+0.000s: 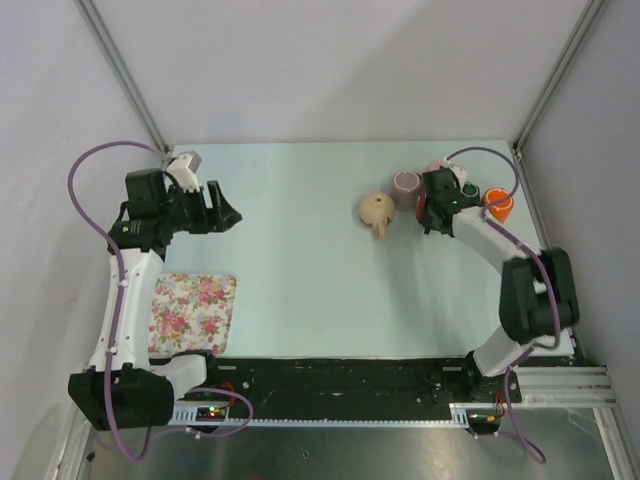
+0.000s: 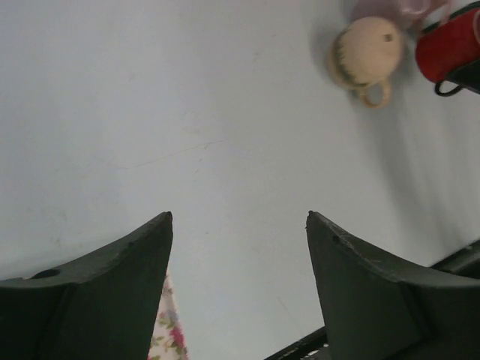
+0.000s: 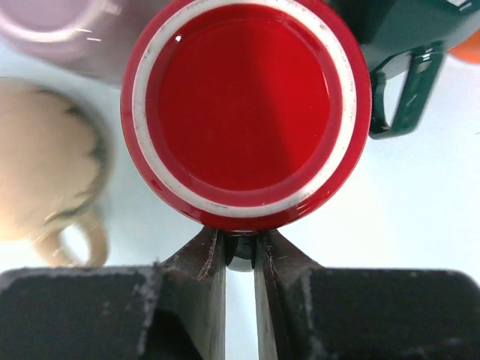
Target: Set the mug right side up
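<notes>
Wrist camera shows right gripper [image 3: 240, 244] pinching the upturned red mug [image 3: 246, 112] by its handle [image 3: 240, 261] at six o'clock, hidden from overhead; left gripper [image 2: 238, 225] gapes wide

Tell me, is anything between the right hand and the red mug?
Nothing is. The right hand is shut on the dark handle of the red mug. A green mug, purple mug and beige mug crowd beside it.

Mug colours on a pale surface
Red mug [image 3: 246, 112]: glossy red base, white ring, black handle. Others: beige mug [image 1: 377, 210] with darker brown streaks, lilac mug [image 1: 405, 186], dark green mug [image 3: 390, 30], orange mug [image 1: 498, 205]. Surface [image 1: 300, 260] pale mint. Cloth [image 1: 193, 312]: cream, pink-red flowers, green leaves.
</notes>
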{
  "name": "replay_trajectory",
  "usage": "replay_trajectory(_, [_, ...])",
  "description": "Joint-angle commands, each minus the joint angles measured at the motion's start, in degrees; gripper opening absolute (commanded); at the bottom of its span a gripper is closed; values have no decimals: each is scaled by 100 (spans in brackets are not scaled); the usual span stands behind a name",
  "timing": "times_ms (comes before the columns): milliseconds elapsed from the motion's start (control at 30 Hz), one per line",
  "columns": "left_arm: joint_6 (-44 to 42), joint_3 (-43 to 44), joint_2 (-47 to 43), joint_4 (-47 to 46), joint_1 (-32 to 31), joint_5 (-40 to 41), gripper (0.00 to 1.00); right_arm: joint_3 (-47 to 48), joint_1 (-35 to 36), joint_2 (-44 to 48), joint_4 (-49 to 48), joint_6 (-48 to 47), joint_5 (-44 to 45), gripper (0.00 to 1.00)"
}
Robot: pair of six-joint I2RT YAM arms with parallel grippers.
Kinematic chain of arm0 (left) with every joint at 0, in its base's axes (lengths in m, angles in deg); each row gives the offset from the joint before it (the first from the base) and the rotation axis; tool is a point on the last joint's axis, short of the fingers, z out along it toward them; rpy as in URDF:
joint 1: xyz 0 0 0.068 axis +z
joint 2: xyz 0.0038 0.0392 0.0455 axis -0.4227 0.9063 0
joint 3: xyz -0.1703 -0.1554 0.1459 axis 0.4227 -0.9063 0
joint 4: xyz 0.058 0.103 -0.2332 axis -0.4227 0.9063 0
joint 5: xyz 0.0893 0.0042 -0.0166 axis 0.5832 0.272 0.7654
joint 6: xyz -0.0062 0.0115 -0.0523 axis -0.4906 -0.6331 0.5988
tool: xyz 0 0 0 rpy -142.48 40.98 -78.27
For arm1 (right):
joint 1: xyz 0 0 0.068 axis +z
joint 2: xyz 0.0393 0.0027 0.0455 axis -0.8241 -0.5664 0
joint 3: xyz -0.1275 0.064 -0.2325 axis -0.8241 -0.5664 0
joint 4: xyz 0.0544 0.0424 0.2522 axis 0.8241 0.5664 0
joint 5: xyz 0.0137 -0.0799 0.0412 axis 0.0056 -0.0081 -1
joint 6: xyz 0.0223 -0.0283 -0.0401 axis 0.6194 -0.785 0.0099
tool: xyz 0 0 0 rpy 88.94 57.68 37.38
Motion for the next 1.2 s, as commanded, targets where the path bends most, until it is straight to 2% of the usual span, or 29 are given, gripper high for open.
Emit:
replay_trajectory(0, [478,666,200,-23,-174,-1225,73,260,171,1804,-239,-517,-481,0])
replay_trajectory(67, [632,943,339,-17,-339,-1638,67,255,236,2398,-411,-663,-1050,0])
replay_trajectory(167, [877,1426,567,-27,-675,-2068,58,256,302,2944,-1016,-543,-2488,0])
replay_trajectory(300, [1241,2287,977,-39,-994,-2678,71,253,651,3008,-2528,231,-4418,0])
replay_trajectory(367, [1399,2737,1162,-74,-1095,-2854,76,260,873,2791,-3547,904,-5064,0])
replay_trajectory(467, [1774,3240,1389,-236,-1215,-2945,80,362,1161,2486,-4869,1855,-5465,0])
replay_trajectory(567, [2626,3290,1462,-957,-1336,-3017,81,702,1519,2173,-5263,2099,-5532,0])
replay_trajectory(700, [3858,3042,1541,-2247,-1485,-3101,72,1133,1796,1872,-5340,2193,-5685,0])
replay_trajectory(867, [4242,3014,1624,-2674,-1706,-3103,66,1297,1972,1665,-5383,2294,-5675,0])
replay_trajectory(967, [4461,3010,1660,-2842,-1798,-3098,58,1376,2099,1519,-5336,2341,-5672,0])
replay_trajectory(1033, [4759,3012,1689,-3157,-1830,-3135,49,1404,2156,1375,-5284,2385,-5714,0])
replay_trajectory(1133, [6112,2656,1652,-4809,-1848,-3317,32,1412,2188,1108,-5175,2472,-5783,0])
replay_trajectory(1167, [6375,2536,1648,-5157,-1850,-3333,19,1408,2193,1030,-5149,2505,-5822,0])
